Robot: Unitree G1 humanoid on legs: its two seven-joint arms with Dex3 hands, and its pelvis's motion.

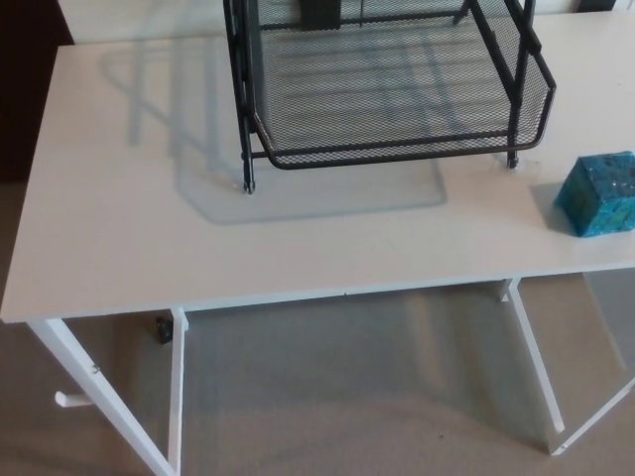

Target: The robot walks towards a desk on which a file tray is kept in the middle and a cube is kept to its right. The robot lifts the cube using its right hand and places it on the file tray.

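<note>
A black wire-mesh file tray (397,149) stands at the back middle of the white desk (149,238), its upper part cut off by the top edge of the head view. A blue-green mottled cube (600,193) rests on the desk to the tray's right, close to the picture's right edge and near the desk's front edge. Neither of my hands nor any part of my arms shows.
The desk's front edge (298,296) runs across the middle of the view, with white legs (177,387) below it on beige carpet (347,397). A dark surface (25,89) lies beyond the desk's left end.
</note>
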